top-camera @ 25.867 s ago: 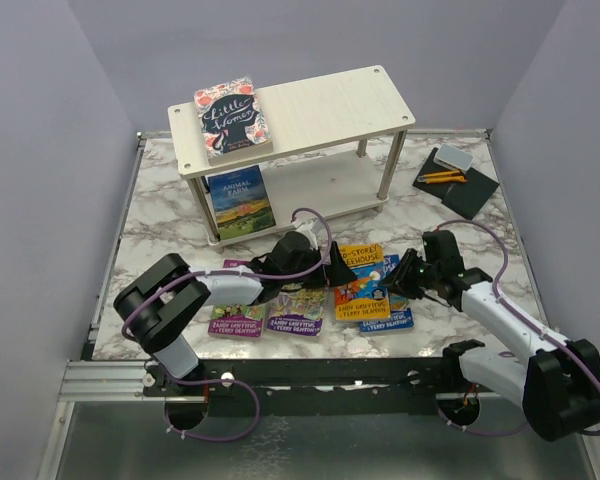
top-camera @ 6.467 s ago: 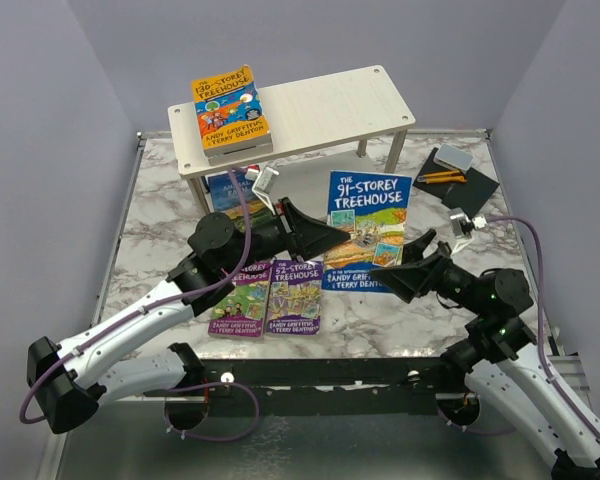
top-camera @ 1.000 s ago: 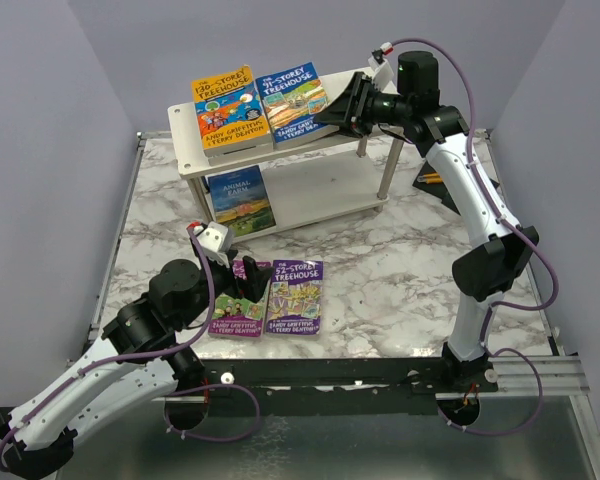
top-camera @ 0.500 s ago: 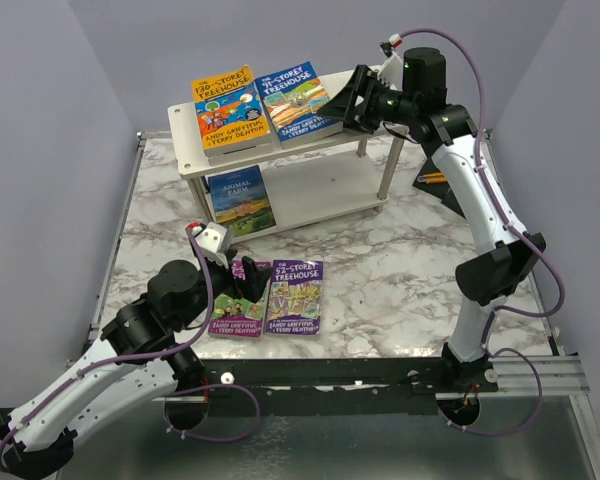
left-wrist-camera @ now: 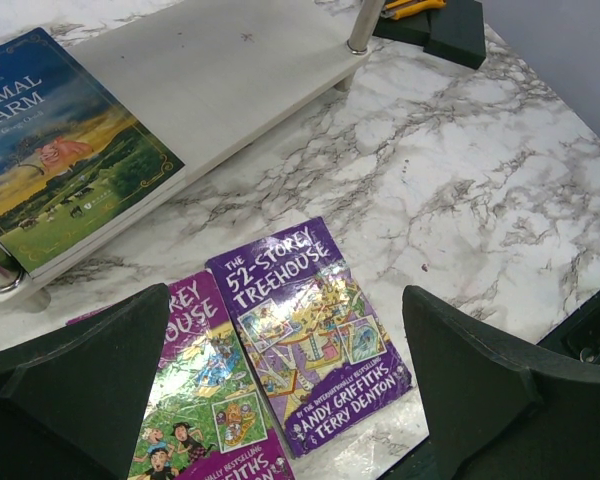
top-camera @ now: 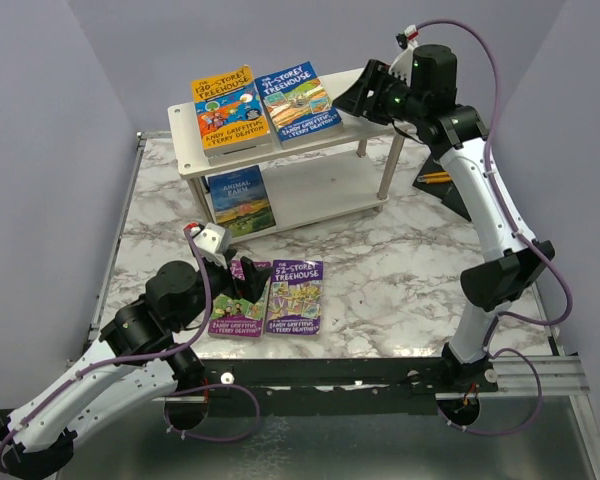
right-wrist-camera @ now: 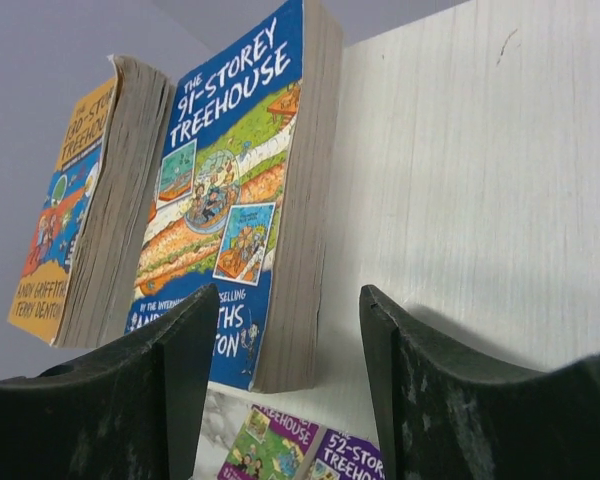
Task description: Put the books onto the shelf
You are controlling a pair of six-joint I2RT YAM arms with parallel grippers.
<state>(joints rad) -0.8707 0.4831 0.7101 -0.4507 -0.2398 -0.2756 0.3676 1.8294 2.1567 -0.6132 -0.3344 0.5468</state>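
Note:
On the shelf's (top-camera: 355, 88) top board lie an orange Treehouse book (top-camera: 230, 108) and, beside it, a blue "91-Storey Treehouse" book (top-camera: 298, 100). My right gripper (top-camera: 360, 100) hovers open just right of the blue book, holding nothing; in the right wrist view its open jaws (right-wrist-camera: 288, 292) frame that book's (right-wrist-camera: 230, 190) near corner. "Animal Farm" (top-camera: 238, 198) rests on the lower tier. Two purple Treehouse books (top-camera: 295, 297) lie flat on the marble near the front. My left gripper (top-camera: 242, 283) hangs wide open over them (left-wrist-camera: 305, 330), touching neither.
A black pad with orange-handled pliers lies at the back right of the marble table (top-camera: 400, 270). A silver shelf post (top-camera: 388, 165) stands below my right arm. Purple walls close in the sides.
My right gripper has let go of the blue book and drawn back to the right; the book stays on the top board. The left arm has moved up and sideways.

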